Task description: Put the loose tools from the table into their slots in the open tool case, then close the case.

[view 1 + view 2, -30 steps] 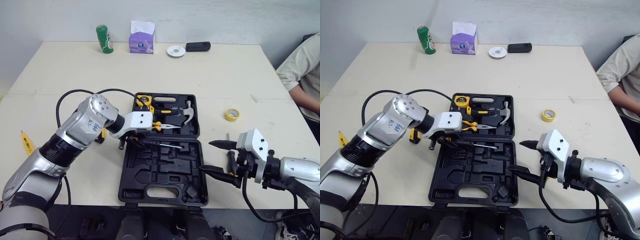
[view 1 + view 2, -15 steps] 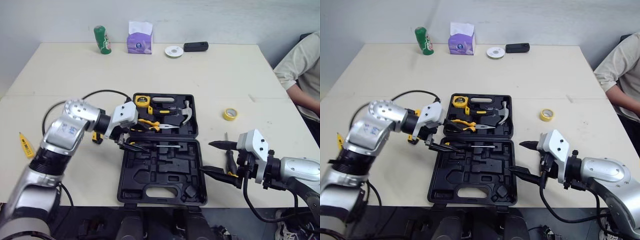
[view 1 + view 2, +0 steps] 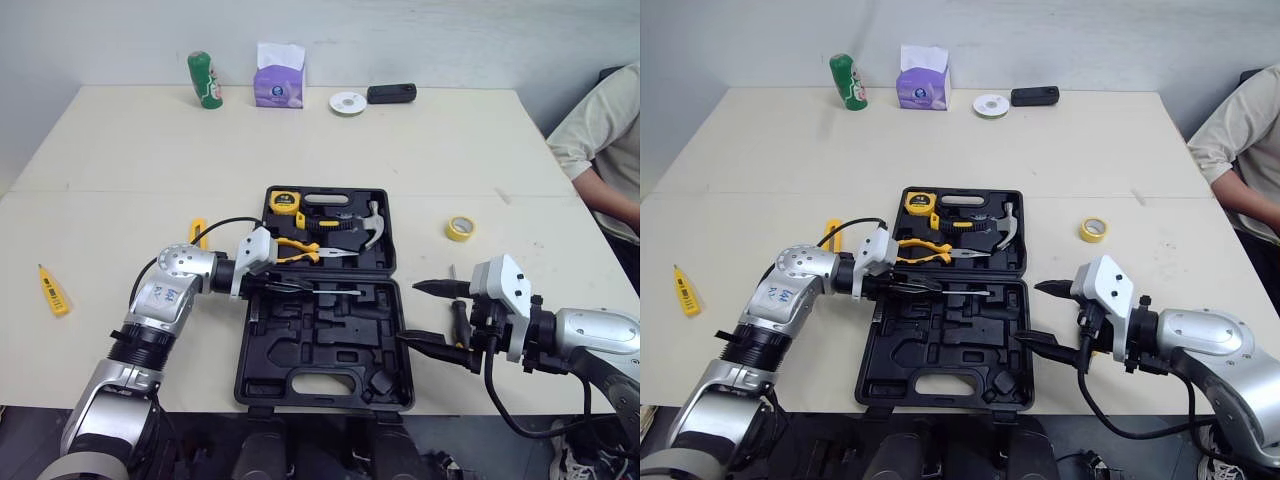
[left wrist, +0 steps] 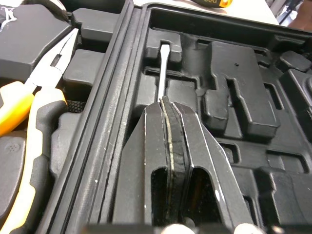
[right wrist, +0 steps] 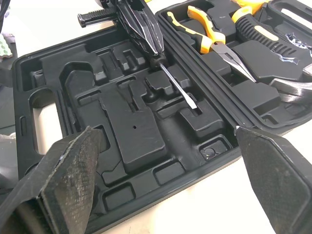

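One black tool case (image 3: 262, 350) lies open in the middle of the table (image 3: 450, 160), its two halves joined along a hinge running 9 to 3 o'clock. The far half holds three things. One yellow tape measure (image 3: 285, 202) sits at its 11 o'clock corner. One pair of yellow-handled pliers (image 3: 305, 249) lies with its nose towards 3 o'clock. One hammer (image 3: 375, 225) has its head at the 2 o'clock side.

One screwdriver (image 4: 162, 73) lies over the near half's moulded slots, just on the near side of the hinge. Its long axis runs 9 to 3 o'clock, flat blade towards 3, dark handle towards 9. The left tool (image 4: 165, 102), stretched in from 9 o'clock, is shut over the dark handle. The blade tip is over a narrow recess; whether it is seated there I cannot tell.

The right tool (image 3: 410, 312) hangs at the case's 3 o'clock edge, its fingers spread wide and holding nothing. Just beyond it on the table lies one dark-handled piece (image 3: 460, 322), long axis 12 to 6.

One short yellow piece (image 3: 197, 232) lies at the case's 10 o'clock. One yellow pen-like piece (image 3: 52, 290) lies well apart at 9 o'clock. One roll of yellow tape (image 3: 463, 229) sits at 2 o'clock.

Along the far edge stand one green can (image 3: 205, 78), one tissue box (image 3: 280, 75), one white disc (image 3: 347, 102) and one black device (image 3: 392, 93). One person (image 3: 610, 130) sits at the table's 3 o'clock side.
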Controlling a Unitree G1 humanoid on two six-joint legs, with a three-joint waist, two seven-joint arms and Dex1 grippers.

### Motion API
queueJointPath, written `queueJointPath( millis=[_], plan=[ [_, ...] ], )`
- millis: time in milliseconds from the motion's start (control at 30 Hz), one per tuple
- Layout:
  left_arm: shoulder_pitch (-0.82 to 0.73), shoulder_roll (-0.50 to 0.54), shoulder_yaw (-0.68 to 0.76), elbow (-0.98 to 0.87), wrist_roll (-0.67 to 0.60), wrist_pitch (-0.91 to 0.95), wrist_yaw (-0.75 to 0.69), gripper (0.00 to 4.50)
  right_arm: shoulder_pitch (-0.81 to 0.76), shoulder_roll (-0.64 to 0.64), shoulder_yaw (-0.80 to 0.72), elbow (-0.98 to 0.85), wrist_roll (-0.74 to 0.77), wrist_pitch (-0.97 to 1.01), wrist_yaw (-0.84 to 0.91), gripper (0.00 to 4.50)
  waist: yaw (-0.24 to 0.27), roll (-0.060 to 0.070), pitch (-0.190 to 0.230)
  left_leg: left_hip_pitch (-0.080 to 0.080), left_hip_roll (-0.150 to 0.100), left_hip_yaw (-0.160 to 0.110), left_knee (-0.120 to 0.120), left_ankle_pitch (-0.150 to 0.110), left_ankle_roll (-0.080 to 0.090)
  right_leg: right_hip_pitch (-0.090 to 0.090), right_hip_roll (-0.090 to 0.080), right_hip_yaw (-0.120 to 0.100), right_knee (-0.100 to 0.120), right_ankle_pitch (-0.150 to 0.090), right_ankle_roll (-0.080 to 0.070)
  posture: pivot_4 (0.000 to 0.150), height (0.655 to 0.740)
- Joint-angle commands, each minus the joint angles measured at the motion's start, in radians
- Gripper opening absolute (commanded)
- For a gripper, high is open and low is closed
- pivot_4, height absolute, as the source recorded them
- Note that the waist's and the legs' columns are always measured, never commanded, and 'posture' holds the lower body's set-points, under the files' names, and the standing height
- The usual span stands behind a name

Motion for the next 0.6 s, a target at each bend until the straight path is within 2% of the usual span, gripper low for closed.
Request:
queueJointPath(
  millis=[33,133,300,400,467,600],
  plan=[
    [0.022,0.031,-0.04,-0.005,0.055,0.001,-0.008,0.07,-0.011,-0.021,-0.018,-0.014,0.01,-0.015,0.015,4.5,0.0,0.0,0.0,0.0,0.0,0.0,0.0,0.0,0.0,0.0,0.0,0.0,0.0,0.0,0.0,0.15,0.7252],
    [0.042,0.045,-0.079,0.004,0.108,-0.04,-0.001,0.07,-0.017,-0.025,-0.016,-0.011,0.011,-0.015,0.017,4.5,0.0,0.0,-0.001,0.001,0.0,0.0,0.0,0.0,0.0,0.001,0.0,0.0,0.0,0.0,0.0,0.15,0.7252],
    [0.037,0.052,-0.15,0.057,0.232,0.04,0.131,0.07,-0.02,-0.024,0.001,-0.039,0.017,-0.004,0.007,4.5,0.001,0.001,-0.013,0.006,0.0,0.0,0.0,-0.001,0.0,0.006,-0.001,0.0,-0.005,0.0,0.0,0.15,0.7252],
    [0.033,0.068,-0.173,0.053,0.246,0.08,0.135,0.07,-0.017,-0.019,-0.002,-0.055,0.027,0.006,-0.006,4.5,0.001,0.002,-0.024,0.014,0.001,-0.002,0.0,-0.008,0.006,0.014,-0.002,0.0,-0.007,0.0,-0.001,0.15,0.7252],
    [0.034,0.079,-0.181,0.047,0.244,0.078,0.125,0.07,-0.008,-0.019,-0.011,-0.061,0.033,0.01,-0.012,4.5,0.001,0.004,-0.032,0.021,0.002,-0.003,-0.002,-0.01,0.004,0.02,-0.002,0.0,-0.01,-0.001,-0.001,0.15,0.7252],
    [0.065,0.09,-0.138,-0.036,0.15,0.103,0.073,0.07,0.013,-0.021,-0.028,-0.056,0.03,0.002,-0.014,4.5,-0.004,0.007,-0.034,0.023,0.003,-0.003,-0.004,-0.011,0.003,0.021,-0.002,0.0,-0.01,-0.002,-0.003,0.15,0.7252]
  ],
)
